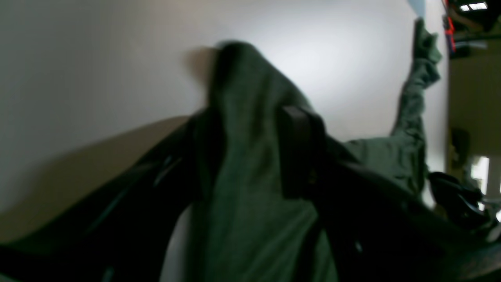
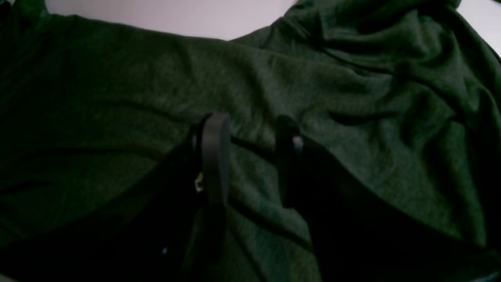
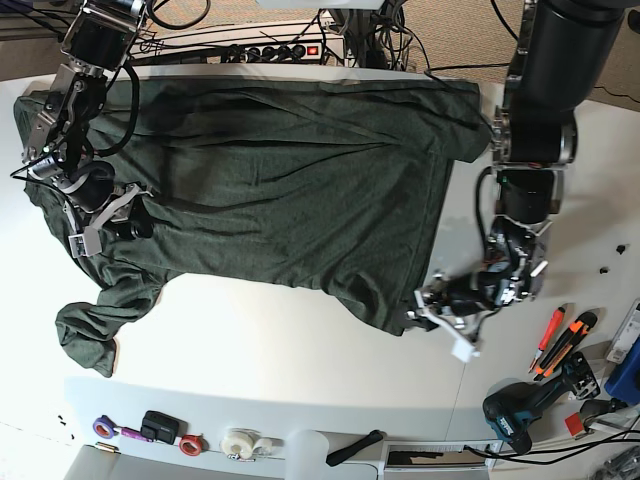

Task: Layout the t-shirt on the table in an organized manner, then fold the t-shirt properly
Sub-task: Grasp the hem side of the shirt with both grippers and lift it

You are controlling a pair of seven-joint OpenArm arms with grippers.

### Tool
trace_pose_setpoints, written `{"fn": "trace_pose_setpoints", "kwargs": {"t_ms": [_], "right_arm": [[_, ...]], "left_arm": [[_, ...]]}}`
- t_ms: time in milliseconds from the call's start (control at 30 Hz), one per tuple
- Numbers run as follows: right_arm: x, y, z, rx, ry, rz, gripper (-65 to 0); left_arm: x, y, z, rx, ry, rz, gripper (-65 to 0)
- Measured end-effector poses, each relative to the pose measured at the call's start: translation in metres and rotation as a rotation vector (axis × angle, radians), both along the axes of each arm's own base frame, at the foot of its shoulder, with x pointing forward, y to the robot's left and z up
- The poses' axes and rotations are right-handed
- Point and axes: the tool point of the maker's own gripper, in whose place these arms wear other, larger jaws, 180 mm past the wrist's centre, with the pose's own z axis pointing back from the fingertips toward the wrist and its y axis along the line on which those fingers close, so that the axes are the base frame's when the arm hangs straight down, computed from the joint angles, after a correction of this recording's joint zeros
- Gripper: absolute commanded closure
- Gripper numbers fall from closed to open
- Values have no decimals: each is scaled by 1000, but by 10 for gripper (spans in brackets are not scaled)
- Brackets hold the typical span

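Observation:
The dark green t-shirt (image 3: 280,180) lies spread over the white table (image 3: 280,340), its front-left sleeve (image 3: 85,335) crumpled. My left gripper (image 3: 432,308) sits low at the shirt's front-right hem corner. In the left wrist view a raised band of t-shirt (image 1: 242,196) fills the gap of the left gripper (image 1: 248,117) and peaks above the table (image 1: 98,58). My right gripper (image 3: 100,225) hovers above the shirt's left side near the sleeve. In the right wrist view, wrinkled t-shirt (image 2: 352,98) shows between the jaws of the right gripper (image 2: 252,121), which are held above it.
Orange cutters (image 3: 560,335) and a teal drill (image 3: 520,410) lie at the front right. Tape rolls (image 3: 240,440) and small tools line the front edge. A power strip (image 3: 250,50) and cables run along the back edge.

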Motion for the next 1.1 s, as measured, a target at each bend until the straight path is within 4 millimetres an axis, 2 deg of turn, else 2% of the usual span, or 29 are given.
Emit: {"fn": "trace_pose_setpoints", "kwargs": {"t_ms": [100,200,267,300,333,533,600,667,700,800,900,1100], "right_arm": [[0,0,0,0,0,0,-201],[0,0,0,0,0,0,-201],[0,0,0,0,0,0,-201],[0,0,0,0,1,0,-201],[0,0,0,0,0,0,-201],[1,-4,0,-30,-8,-7,-201],[2,-20,-2,-92,6,-54,-202],[3,-46,4,-140,-1,-152,-203],[5,-55,10,-143,-20,-179,-216],[13,-75,31,-139,-80,-239,-339],[27,-83,47,-109,-155,-270,-346],[55,-122,26,-1,-99,-359,-346]], "left_arm": [[-1,-12,0,-7,-1,-18,-255],[0,-12,0,0,-11,-17,-236],[0,-11,0,5,-14,-15,-140],[0,-10,-1,10,-13,-15,-55],[0,-10,-1,11,-15,-10,0],[4,-8,1,6,-33,8,0],[4,-8,1,7,-33,9,0],[4,-8,0,12,-35,9,0],[4,-7,-1,26,-37,6,0],[3,-6,-3,44,-37,-2,0],[3,-7,-3,45,-37,-4,0],[2,-8,-3,56,-50,-24,0]]}}
